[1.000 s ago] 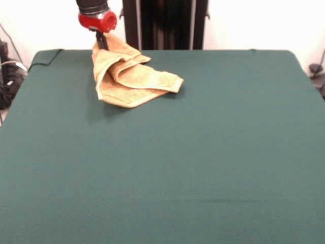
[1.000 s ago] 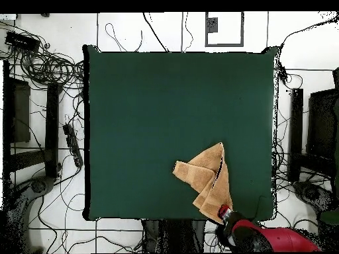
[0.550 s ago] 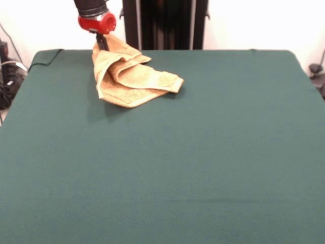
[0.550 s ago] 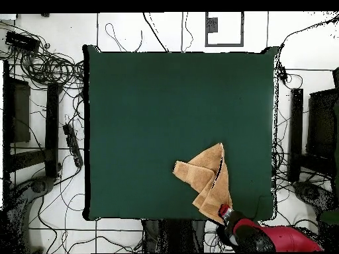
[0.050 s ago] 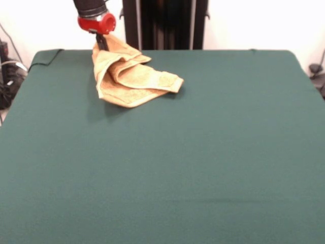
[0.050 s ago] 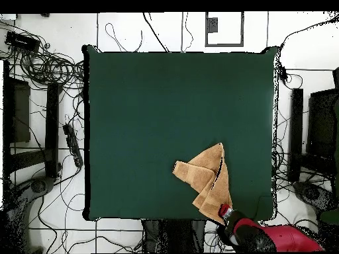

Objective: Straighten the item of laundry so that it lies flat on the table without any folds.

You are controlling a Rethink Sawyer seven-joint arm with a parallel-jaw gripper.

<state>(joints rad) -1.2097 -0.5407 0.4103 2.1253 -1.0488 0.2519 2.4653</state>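
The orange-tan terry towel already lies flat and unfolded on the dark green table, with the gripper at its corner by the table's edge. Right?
Not flat: the front view shows the orange-tan terry towel folded over itself in layers. The gripper is indeed at its corner near the edge of the dark green table.

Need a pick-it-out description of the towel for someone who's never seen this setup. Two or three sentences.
Start from the big dark green table. In the front view, look to its far left part, right under the red-collared gripper, which is clamped on the cloth's top corner. The towel is the crumpled, folded orange-tan terry cloth there, the only thing lying on the green.
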